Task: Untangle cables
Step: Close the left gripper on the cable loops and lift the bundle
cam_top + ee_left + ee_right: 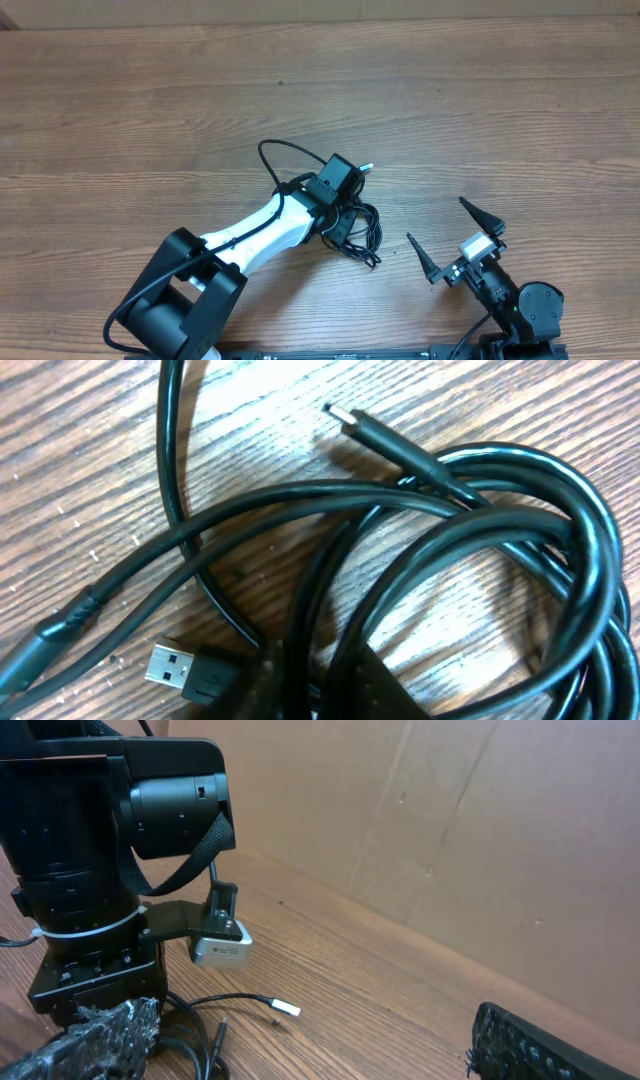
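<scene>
Cables [362, 236]: bunched in loops on table [150, 100], near centre. Poised right over them, left gripper [335, 205], presumably to pinch a strand; clamped or not, cannot tell. Parked rightward, right gripper [435, 218], fingers wide apart, likely awaiting a free end.

The cables [480, 540] have glossy, smooth black sheaths and a bright metal plug [165, 665]. The table [150, 100] beneath is matt wood.
</scene>
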You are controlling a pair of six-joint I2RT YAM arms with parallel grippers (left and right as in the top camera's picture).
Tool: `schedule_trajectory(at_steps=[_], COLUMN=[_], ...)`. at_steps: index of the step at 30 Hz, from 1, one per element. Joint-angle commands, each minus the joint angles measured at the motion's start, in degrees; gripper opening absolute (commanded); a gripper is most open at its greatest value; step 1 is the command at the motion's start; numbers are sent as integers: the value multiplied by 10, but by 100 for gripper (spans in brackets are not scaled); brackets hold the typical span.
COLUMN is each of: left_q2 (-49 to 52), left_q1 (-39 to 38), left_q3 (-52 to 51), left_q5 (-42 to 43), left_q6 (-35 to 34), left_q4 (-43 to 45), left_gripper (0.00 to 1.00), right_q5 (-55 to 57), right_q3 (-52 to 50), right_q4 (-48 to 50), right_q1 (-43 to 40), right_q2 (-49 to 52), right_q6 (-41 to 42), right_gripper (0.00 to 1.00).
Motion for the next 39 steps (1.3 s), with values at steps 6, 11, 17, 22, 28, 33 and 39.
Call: schedule_trajectory(at_steps=[6,11,17,22,28,33,39], left_q2=[5,-5,-30,-48,-73,-96,-116], left_q1=[0,0,0,0,0,0,0], left_q3=[10,22,58,84,118,158,186], left_q5=[-6,-6,-8,-8,-8,-8,-53], left_q6=[-35,-44,-44,-49,-58,-62,-91], left_q4=[1,-13,-49,-67,-92,-128,-178], left_gripper=[4,4,4,4,4,4,4], right_q5=[-1,-1,-1,-1,-1,-1,-1], right_q3=[-6,-6,-6,-6,-6,-6,-6], right_q4=[0,0,0,0,0,0,0], right_q1=[3,3,3,3,3,3,3], right_q2=[-7,-7,-7,-7,-7,-7,-7], right_q6=[-2,-2,-2,-2,-2,-2,-2], right_gripper=[100,100,100,100,100,100,100])
